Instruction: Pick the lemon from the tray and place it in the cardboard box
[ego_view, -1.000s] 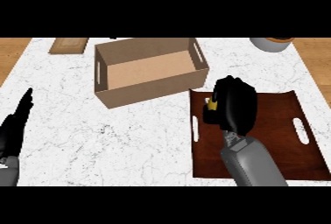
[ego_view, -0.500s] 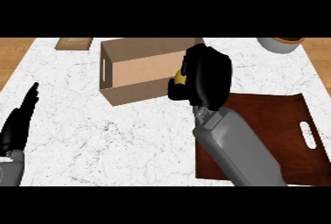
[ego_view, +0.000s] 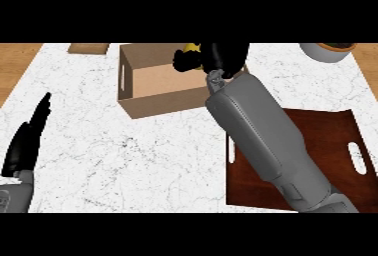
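Yellow lemon (ego_view: 191, 49) sits pinched in my right hand (ego_view: 221, 57) over the box (ego_view: 159, 82), seemingly near its far wall, so releasing now might miss; left hand (ego_view: 26, 140) rests straight-fingered

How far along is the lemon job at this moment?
Done: the lemon is off the tray and in the right hand, whose fingers curl round it. In hand: the right hand holds it over the box, near the back right corner. Left: lowering and letting go; it is not yet on the box floor. The left hand rests open at the left edge.
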